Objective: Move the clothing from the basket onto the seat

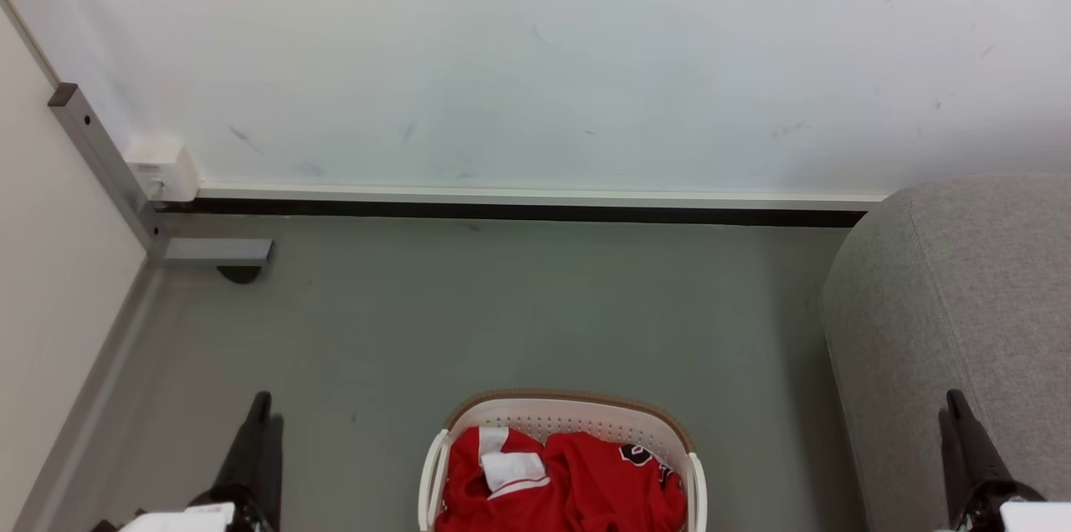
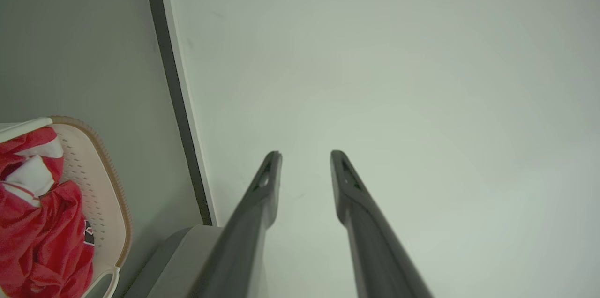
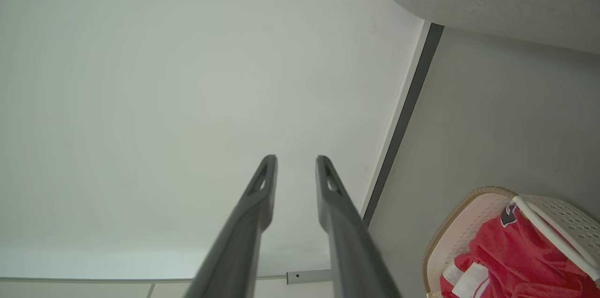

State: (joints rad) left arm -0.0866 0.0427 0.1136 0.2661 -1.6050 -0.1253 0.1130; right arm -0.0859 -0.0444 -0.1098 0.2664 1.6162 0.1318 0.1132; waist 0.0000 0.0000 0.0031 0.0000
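Note:
The white basket (image 1: 569,405) with a brown rim stands on the floor at the bottom centre of the head view. Red clothing (image 1: 586,486) with white panels and a black logo lies piled inside it. The light-grey seat (image 1: 962,289) rises at the right, beside the basket. My left gripper (image 1: 261,408) is at the lower left and my right gripper (image 1: 954,406) at the lower right, both apart from the basket. In the wrist views the left gripper (image 2: 305,155) and the right gripper (image 3: 296,160) stand open and empty, pointing at the wall. The basket (image 2: 112,185) (image 3: 461,213) and clothing (image 2: 42,232) (image 3: 515,256) show off to their sides.
A white wall (image 1: 535,55) with a dark baseboard (image 1: 519,212) runs across ahead. A grey metal post (image 1: 100,156) with a white box (image 1: 163,168) stands in the left corner beside a pale panel. Grey floor (image 1: 502,306) lies between the wall and the basket.

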